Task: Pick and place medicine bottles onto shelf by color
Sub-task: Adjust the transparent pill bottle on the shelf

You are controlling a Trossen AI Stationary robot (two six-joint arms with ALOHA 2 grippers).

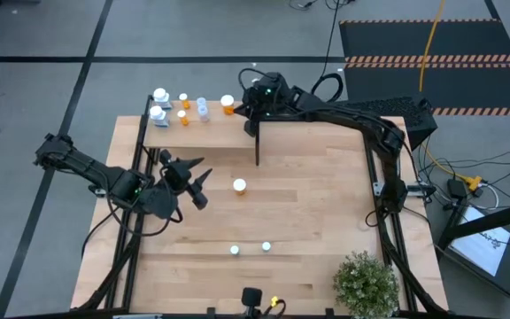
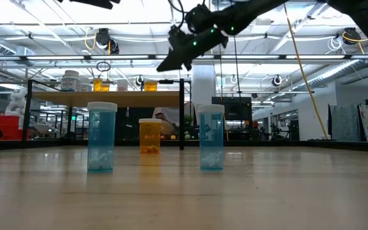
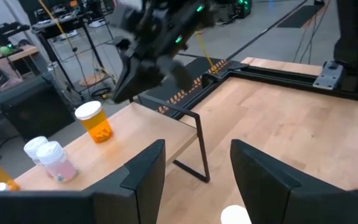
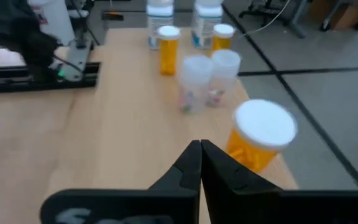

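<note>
Up top, right gripper (image 1: pixel 248 113) fingers shut above shelf (image 1: pixel 211 133), beside orange bottle (image 1: pixel 227 105).

**Counts: ten bottles, one shelf, one plant**

Four orange-amber round bottles with white caps (image 1: pixel 239 186). Two white round bottles (image 1: pixel 158 113). Two pale clear and two clear blue round bottles with white caps (image 1: pixel 266 247). One light-wood shelf on a black frame (image 1: pixel 206 133). One green potted plant (image 1: pixel 366 282).

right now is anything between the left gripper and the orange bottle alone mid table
Nothing visible stands between them. The left gripper, open, is beside the orange bottle with only bare tabletop between. The shelf's black upright panel stands farther back.
</note>
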